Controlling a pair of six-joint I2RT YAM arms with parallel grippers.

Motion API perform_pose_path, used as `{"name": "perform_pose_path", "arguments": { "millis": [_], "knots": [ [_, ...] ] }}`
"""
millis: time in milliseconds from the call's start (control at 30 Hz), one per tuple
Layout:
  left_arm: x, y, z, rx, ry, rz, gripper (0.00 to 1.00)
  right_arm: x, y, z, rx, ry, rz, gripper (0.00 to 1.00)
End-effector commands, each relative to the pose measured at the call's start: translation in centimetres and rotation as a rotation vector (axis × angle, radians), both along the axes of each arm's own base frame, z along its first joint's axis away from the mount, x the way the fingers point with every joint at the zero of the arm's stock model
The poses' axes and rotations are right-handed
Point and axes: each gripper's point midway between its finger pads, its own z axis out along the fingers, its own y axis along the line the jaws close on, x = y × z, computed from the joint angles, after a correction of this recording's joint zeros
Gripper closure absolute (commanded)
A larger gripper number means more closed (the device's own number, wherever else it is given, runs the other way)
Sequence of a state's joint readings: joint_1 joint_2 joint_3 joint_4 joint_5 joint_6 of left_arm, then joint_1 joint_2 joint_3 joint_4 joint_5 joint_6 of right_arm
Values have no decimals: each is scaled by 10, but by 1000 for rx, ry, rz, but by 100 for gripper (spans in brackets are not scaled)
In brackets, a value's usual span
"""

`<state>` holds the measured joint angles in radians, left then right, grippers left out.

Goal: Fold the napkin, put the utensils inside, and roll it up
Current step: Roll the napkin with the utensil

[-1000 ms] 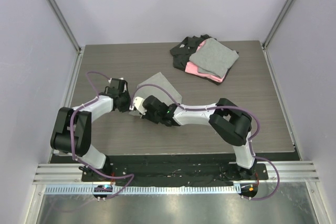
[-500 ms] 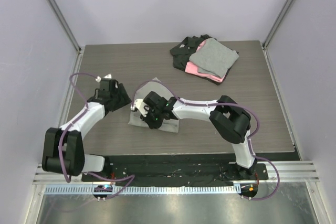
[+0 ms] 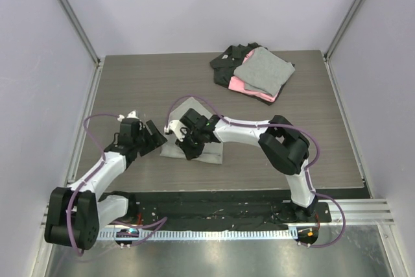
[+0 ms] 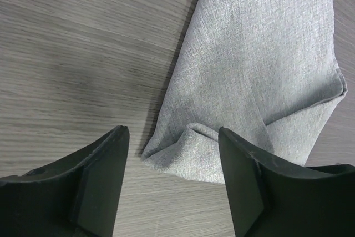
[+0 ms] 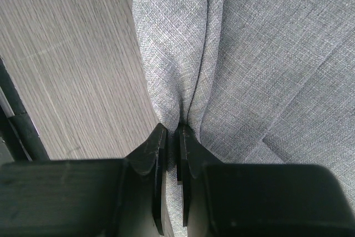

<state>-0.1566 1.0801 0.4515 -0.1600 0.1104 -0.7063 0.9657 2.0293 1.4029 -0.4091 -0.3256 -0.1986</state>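
The napkin (image 3: pixel 211 153) lies folded on the wooden table, a light-grey cloth partly under my right arm. My right gripper (image 3: pixel 188 145) is shut on a raised fold of it; in the right wrist view the fingertips (image 5: pixel 178 132) pinch the crease of the napkin (image 5: pixel 266 54). My left gripper (image 3: pixel 153 135) sits just left of the cloth, open and holding nothing. In the left wrist view its gap (image 4: pixel 172 135) faces the napkin's (image 4: pixel 255 70) near corner, where a small fold curls up. The utensils are out of view.
A pile of grey, pink and black cloths (image 3: pixel 254 72) rests at the back right of the table. Metal frame posts and lilac walls close in the table's sides. A black strip with the arm bases runs along the near edge.
My left gripper opened, let go of the napkin and drew back to the left and nearer. The raised flap came down, and the right gripper stayed shut on the cloth.
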Motion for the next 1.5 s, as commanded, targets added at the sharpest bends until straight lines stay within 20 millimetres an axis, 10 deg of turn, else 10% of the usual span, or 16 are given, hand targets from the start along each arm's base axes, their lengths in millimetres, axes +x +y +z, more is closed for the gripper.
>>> {"name": "perform_pose_path", "arguments": {
  "millis": [0, 400, 733, 967, 1467],
  "knots": [
    [9, -10, 3, -56, -19, -16, 32, -5, -11, -9, -54, 55, -20, 96],
    [13, -18, -15, -67, 27, -60, 57, 7, -7, -1, -39, 24, -40, 96],
    [7, -19, -29, -59, 100, -80, 99, 35, 4, 41, 14, -100, -99, 79],
    [8, -15, -30, -32, 116, -72, 100, 33, 11, 75, 74, -264, -81, 43],
    [12, -12, -25, -11, 130, -70, 100, 36, 22, 43, 9, -431, -10, 36]
  ]
}}
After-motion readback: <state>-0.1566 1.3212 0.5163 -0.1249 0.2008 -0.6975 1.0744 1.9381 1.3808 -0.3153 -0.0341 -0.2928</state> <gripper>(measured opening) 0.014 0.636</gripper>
